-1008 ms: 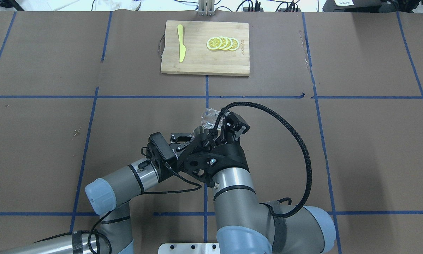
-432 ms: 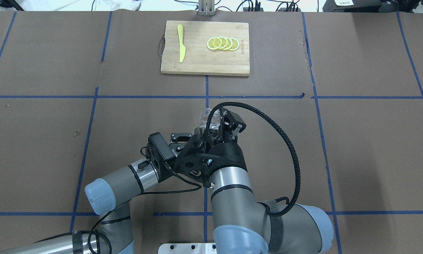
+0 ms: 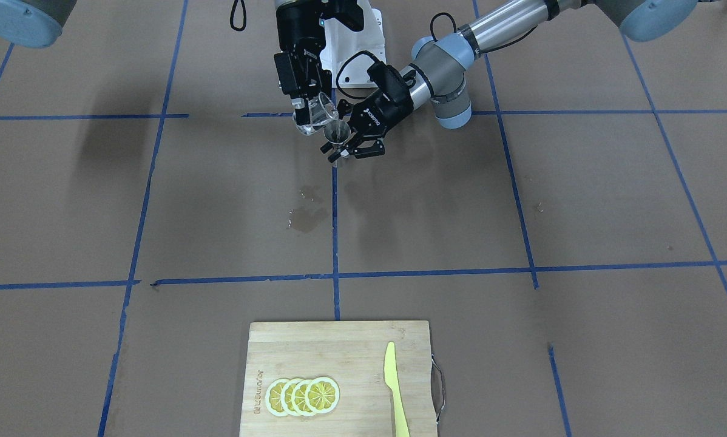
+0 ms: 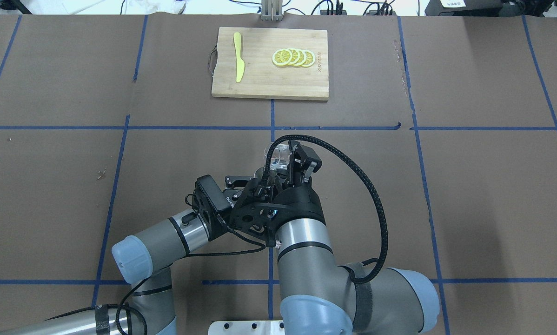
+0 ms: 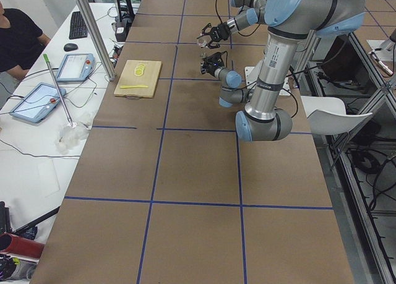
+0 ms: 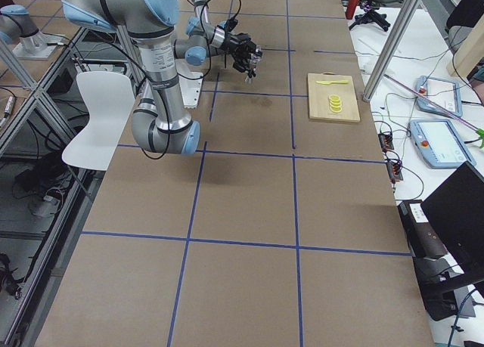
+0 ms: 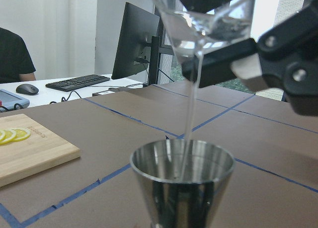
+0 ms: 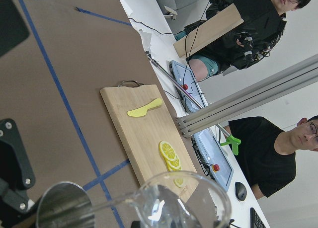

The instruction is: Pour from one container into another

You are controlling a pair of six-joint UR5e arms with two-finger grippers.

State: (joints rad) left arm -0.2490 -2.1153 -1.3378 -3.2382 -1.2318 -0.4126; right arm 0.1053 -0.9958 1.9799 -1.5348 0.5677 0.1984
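Observation:
A small clear glass beaker (image 3: 321,112) hangs tilted, with my right gripper (image 3: 306,106) shut on it. A thin stream of clear liquid (image 7: 189,123) falls from the lip of the beaker (image 7: 203,19) into the silver jigger (image 7: 181,188). The jigger (image 3: 337,130) stands upright just below and beside the beaker, above the table, with my left gripper (image 3: 340,147) shut on its waist. In the overhead view the beaker (image 4: 278,158) shows past the right wrist, and the jigger (image 4: 260,173) is mostly hidden. The right wrist view shows the beaker's rim (image 8: 179,203) next to the jigger's mouth (image 8: 62,208).
A wooden cutting board (image 4: 260,83) lies at the table's far edge with lemon slices (image 4: 293,57) and a yellow knife (image 4: 238,56). A wet stain (image 3: 306,218) marks the brown paper in front of the grippers. People sit beyond the board (image 8: 263,153).
The right wrist has turned, tipping the beaker further over the jigger. The left arm has stayed still.

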